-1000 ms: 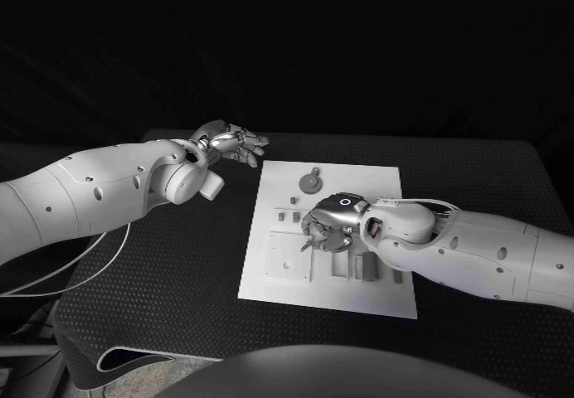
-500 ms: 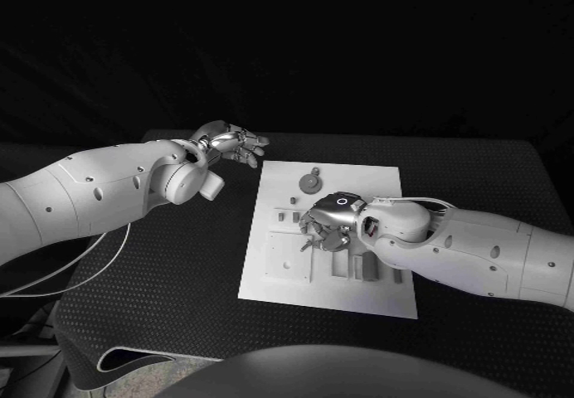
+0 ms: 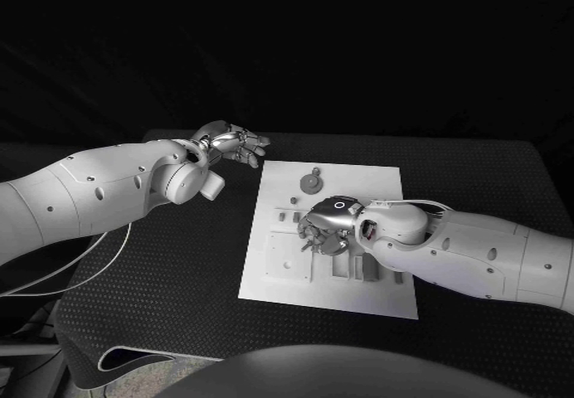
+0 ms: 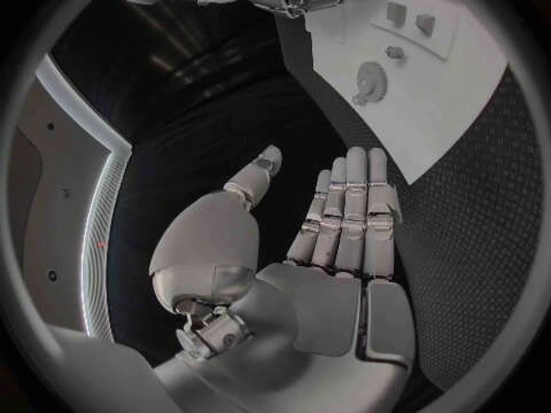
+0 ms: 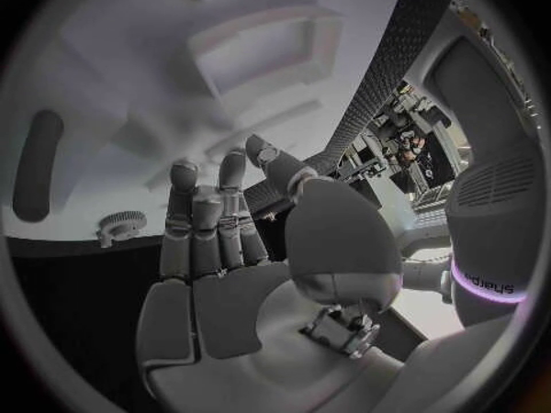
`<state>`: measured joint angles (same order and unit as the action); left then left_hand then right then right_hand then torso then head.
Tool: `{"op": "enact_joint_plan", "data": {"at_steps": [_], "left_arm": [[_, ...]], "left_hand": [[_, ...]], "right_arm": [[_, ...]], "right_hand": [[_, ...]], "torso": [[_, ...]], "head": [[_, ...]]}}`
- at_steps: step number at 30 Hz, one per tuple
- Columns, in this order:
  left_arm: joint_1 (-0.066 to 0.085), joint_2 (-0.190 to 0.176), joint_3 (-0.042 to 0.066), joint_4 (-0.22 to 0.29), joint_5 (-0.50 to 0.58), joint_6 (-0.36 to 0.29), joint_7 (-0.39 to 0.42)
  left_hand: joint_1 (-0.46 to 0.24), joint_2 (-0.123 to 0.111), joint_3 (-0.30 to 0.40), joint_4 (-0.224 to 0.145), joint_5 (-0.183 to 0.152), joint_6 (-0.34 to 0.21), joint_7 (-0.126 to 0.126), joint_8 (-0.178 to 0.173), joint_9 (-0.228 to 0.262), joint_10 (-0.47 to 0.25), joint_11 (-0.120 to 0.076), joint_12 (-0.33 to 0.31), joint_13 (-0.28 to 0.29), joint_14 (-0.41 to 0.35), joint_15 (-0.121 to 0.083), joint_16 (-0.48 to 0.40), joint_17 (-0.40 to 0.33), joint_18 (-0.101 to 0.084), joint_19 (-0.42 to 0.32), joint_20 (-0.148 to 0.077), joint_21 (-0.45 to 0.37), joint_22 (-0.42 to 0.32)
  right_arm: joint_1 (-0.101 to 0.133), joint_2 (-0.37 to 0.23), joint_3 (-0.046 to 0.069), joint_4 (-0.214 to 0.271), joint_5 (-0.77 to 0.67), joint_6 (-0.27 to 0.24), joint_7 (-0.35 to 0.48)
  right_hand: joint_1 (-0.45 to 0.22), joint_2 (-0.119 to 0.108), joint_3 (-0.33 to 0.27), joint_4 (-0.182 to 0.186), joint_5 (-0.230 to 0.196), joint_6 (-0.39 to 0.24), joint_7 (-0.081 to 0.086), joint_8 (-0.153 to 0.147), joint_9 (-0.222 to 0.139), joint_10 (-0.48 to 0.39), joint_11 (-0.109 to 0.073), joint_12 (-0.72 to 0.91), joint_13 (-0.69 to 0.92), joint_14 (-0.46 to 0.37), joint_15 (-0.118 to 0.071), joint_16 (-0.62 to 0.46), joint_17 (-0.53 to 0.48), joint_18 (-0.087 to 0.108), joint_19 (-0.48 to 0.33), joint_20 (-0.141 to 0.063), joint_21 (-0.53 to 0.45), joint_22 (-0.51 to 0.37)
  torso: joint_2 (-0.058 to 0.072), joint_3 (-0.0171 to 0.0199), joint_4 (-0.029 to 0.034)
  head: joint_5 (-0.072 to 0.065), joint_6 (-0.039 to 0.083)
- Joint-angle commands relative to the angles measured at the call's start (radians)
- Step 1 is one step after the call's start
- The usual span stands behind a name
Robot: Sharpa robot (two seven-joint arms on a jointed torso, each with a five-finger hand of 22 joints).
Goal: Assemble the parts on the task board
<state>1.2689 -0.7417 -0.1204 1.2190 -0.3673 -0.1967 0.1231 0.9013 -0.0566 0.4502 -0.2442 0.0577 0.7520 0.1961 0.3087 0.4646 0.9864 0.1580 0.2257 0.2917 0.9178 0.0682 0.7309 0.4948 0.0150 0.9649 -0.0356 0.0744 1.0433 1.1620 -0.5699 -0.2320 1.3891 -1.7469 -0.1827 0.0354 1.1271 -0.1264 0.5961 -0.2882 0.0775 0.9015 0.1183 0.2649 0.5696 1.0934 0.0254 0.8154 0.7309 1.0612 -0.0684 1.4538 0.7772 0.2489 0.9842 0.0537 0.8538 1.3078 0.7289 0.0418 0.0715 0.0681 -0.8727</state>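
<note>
The white task board (image 3: 376, 182) lies in the middle of the black table. A round toothed part (image 3: 312, 180) sits near its far edge, small parts (image 3: 284, 217) stand by its left edge, and long pieces (image 3: 359, 267) lie toward the near right. My right hand (image 3: 323, 225) hovers low over the board's middle, its fingers pointing down at a square recess (image 3: 287, 253). In the right wrist view this hand (image 5: 230, 275) has bent fingers and holds nothing. My left hand (image 3: 233, 143) hangs off the board's far left corner, fingers (image 4: 350, 211) straight, palm empty.
The black table mat (image 3: 179, 274) spreads wide on the board's left and near sides. A white cable (image 3: 84, 269) loops under my left arm. In the left wrist view the toothed part (image 4: 370, 81) and the board's corner (image 4: 442, 110) lie beyond the fingertips.
My right hand has slid a little to the left over the board's middle, the forearm following. The left arm has not moved.
</note>
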Motion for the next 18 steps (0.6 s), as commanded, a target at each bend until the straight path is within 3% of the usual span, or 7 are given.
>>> {"op": "enact_joint_plan", "data": {"at_steps": [1,4,18], "left_arm": [[0.002,0.002,0.0,0.002,0.005,0.013,0.005],[0.002,0.002,0.0,0.002,0.005,0.013,0.005],[0.002,0.003,0.0,-0.001,0.005,0.014,0.004]], "left_hand": [[0.002,-0.006,-0.001,0.006,-0.003,-0.008,0.02,0.006,-0.001,-0.007,0.0,-0.005,0.001,0.005,0.001,-0.004,0.002,0.007,0.0,0.006,-0.006,-0.002],[0.002,-0.006,-0.001,0.006,-0.003,-0.008,0.02,0.006,-0.001,-0.007,0.0,-0.005,0.001,0.005,0.001,-0.005,0.002,0.007,0.0,0.006,-0.006,-0.002],[0.002,-0.006,-0.001,0.006,-0.003,-0.008,0.02,0.006,-0.001,-0.007,0.0,-0.005,0.001,0.005,0.001,-0.005,0.003,0.007,0.0,0.006,-0.006,-0.002]], "right_arm": [[-0.003,0.003,-0.001,-0.002,-0.008,0.015,0.019],[-0.005,0.005,-0.001,-0.006,-0.021,0.013,0.018],[-0.013,0.009,-0.002,-0.025,-0.052,0.024,0.016]], "right_hand": [[0.001,0.011,-0.007,0.0,0.002,0.066,0.017,0.003,-0.001,-0.121,0.007,-0.001,-0.001,-0.002,-0.004,-0.001,-0.001,0.013,-0.002,0.002,-0.003,0.014],[0.008,0.023,-0.006,-0.001,0.002,0.1,0.005,0.023,0.006,-0.113,0.0,0.008,-0.001,-0.003,-0.01,0.0,-0.002,0.013,-0.003,0.002,-0.004,0.015],[0.028,0.041,-0.005,-0.003,0.003,0.127,-0.008,0.04,0.012,-0.097,-0.012,0.031,-0.001,-0.004,-0.021,0.001,-0.007,0.013,-0.005,0.002,-0.005,0.016]], "torso": [[0.0,-0.0005,-0.0001],[0.0,-0.0006,0.0],[0.0,0.0006,-0.0003]], "head": [[0.0,0.0],[0.0,0.0],[0.0,0.0]]}}
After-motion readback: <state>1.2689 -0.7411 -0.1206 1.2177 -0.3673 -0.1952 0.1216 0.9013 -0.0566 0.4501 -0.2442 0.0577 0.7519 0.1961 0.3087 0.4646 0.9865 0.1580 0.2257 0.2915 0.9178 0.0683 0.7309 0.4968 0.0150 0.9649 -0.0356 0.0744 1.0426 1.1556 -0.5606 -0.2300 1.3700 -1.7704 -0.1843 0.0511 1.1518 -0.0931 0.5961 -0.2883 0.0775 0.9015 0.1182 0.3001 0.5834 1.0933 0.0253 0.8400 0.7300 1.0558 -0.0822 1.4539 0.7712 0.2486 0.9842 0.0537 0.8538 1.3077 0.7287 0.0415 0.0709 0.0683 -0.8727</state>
